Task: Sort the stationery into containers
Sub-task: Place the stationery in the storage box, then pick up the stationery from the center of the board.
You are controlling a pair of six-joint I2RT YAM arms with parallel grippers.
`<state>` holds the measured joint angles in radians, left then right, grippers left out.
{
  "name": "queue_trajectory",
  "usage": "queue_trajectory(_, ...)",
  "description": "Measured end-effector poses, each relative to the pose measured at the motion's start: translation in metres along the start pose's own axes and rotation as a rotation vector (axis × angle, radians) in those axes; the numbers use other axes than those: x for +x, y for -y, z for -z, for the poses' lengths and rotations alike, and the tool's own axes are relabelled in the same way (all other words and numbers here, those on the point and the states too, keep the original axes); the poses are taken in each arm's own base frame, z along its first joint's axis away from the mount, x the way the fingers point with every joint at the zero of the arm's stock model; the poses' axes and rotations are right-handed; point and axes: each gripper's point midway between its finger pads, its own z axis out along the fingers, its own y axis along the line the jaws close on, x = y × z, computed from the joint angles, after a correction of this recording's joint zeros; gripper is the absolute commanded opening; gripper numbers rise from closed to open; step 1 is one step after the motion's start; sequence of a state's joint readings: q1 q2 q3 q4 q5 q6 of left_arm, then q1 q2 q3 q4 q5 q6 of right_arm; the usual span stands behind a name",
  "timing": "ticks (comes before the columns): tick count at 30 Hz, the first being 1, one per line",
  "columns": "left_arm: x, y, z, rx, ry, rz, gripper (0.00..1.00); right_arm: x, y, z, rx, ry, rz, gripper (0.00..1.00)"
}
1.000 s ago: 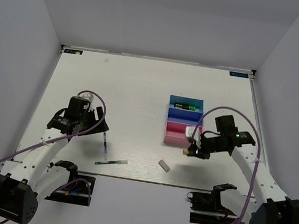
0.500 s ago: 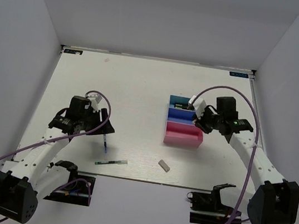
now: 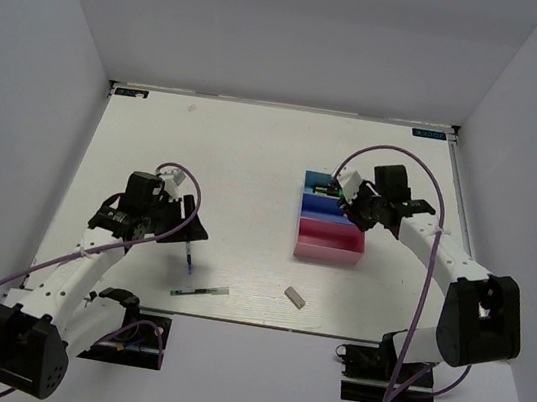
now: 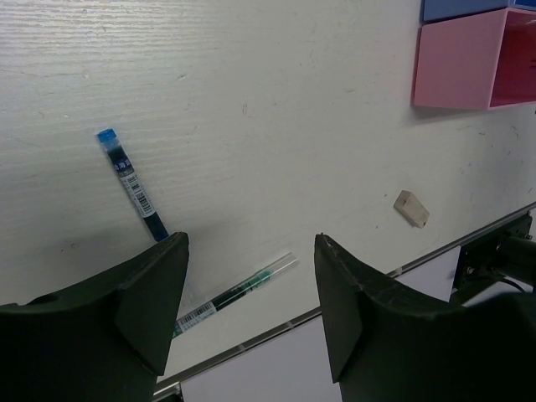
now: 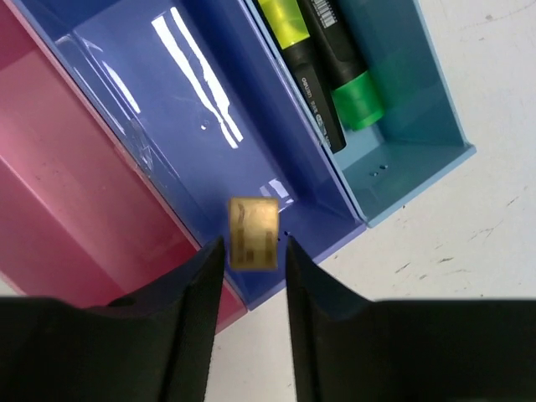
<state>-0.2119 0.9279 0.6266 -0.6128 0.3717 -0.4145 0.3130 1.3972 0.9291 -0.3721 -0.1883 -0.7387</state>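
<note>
Releasing tan eraser point(image 5: 254, 233) from right gripper point(image 5: 255, 244) above dark blue tray point(image 5: 197, 134); left gripper point(image 4: 251, 244) spread, well left of it

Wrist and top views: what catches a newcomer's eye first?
The right gripper releases a tan eraser over the dark blue tray, beside the light blue tray holding a yellow highlighter and a green highlighter. The left gripper hangs open above a blue-capped pen and a clear pen; a second eraser lies loose on the table.
</note>
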Motion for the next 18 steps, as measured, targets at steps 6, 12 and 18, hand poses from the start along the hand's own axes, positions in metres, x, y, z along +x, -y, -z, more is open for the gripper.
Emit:
queue_trajectory(6,0.002,-0.002,-0.002,-0.008,-0.015,0.002,0.67,-0.004,0.005,-0.003,0.02,-0.004,-0.003,0.47)
queue_trajectory(12,0.014,-0.014,-0.01,-0.056,-0.087,0.031,0.6,-0.016,0.007,0.001,0.023,0.03,-0.024,0.0)
queue_trajectory(18,0.021,-0.021,-0.012,-0.087,-0.123,0.044,0.25,-0.051,-0.071,0.047,-0.313,0.234,0.038,0.03)
